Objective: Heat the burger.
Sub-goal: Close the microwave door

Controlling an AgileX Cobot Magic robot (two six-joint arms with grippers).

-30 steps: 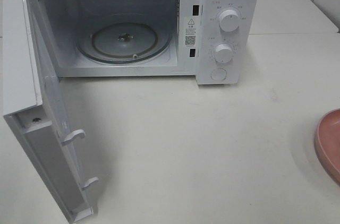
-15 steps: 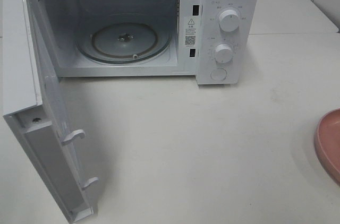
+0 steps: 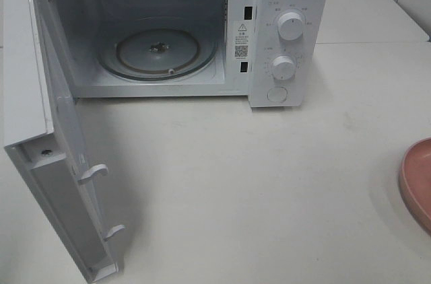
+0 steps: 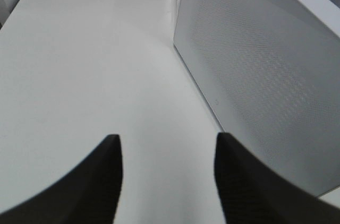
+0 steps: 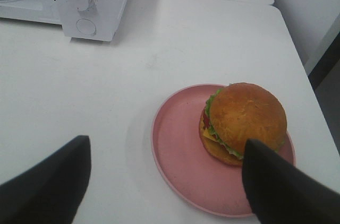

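Golden-brown and glossy, the burger sits on the far half of a round pink plate, with lettuce, cheese and tomato edges showing under the domed bun. The plate rests on the white surface to the right of the microwave, well apart from it. Your right hand hovers above the plate, released and empty, one finger over the burger's near edge. Centre the hand on the bun before descending, and grip across the sides lightly: the layers look soft and could shear. The left hand hangs beside the perforated door, part-spread, grasping nothing. That door stands wide, and the ribbed glass turntable lies bare, so the cavity appears ready.
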